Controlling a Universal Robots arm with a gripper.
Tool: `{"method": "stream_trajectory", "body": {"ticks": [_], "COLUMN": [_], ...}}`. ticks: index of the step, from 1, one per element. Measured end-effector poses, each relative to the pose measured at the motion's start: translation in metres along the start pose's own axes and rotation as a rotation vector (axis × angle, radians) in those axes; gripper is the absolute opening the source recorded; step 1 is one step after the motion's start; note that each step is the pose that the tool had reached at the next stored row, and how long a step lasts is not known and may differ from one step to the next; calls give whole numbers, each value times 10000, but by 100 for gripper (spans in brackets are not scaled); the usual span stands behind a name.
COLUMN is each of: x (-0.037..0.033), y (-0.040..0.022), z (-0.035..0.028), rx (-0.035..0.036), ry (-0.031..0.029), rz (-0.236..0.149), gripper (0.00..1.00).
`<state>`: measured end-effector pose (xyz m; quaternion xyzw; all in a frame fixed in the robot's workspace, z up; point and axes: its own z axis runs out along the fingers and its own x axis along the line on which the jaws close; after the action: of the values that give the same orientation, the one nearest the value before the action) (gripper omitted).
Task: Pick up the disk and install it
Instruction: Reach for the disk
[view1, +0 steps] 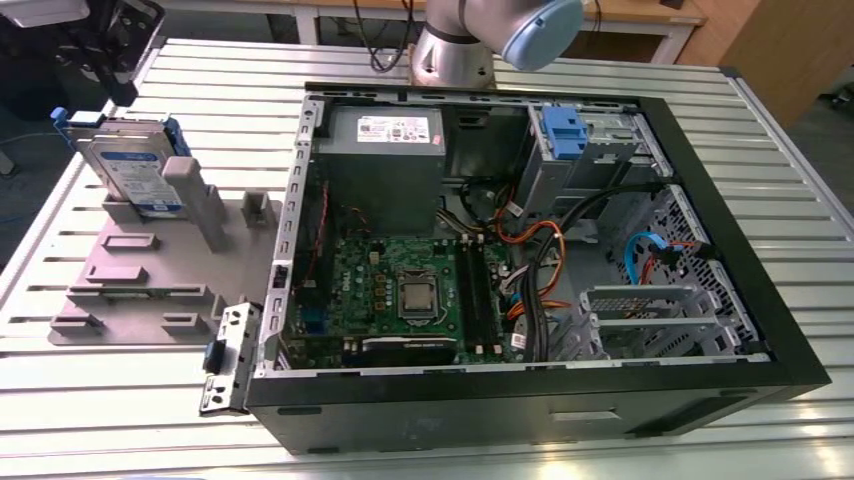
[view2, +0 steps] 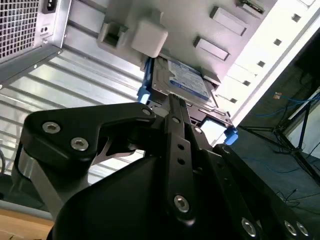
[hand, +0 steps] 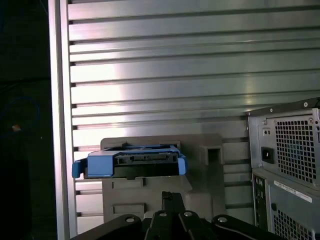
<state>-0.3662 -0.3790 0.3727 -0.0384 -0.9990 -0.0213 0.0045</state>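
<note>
Gripper hanging by the disk, which stands in its holder next to the open case.
The slatted table (view1: 80, 420) carries an open case (view1: 534, 410) lying on its side. A grey holder (view1: 134, 275) sits just beside the case, to the exterior view's left. The disk (view1: 134, 165) stands on edge in that holder, outside the case, with a blue bracket (hand: 100, 162) round it. The gripper (hand: 172, 196) hangs close to the disk's upper edge, its fingers drawn together and gripping nothing.

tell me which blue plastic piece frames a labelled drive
The disk standing on the grey holder outside the case; the blue tab inside holds none.
</note>
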Motion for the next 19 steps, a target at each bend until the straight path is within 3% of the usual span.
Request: {"method": "stream_trajectory", "body": {"ticks": [6,7,9,10,14,19], "x": [1,2,1,2,6,49], "y": [0,0,0,0,1,26], "z": [1,6,15,16,18,59], "rx": [0,6,24,26,27,-9], "ry": [7,90,321,362,377,327], "rz": [0,4,14,15,16,9], "gripper": [11,11,11,11,11,11]}}
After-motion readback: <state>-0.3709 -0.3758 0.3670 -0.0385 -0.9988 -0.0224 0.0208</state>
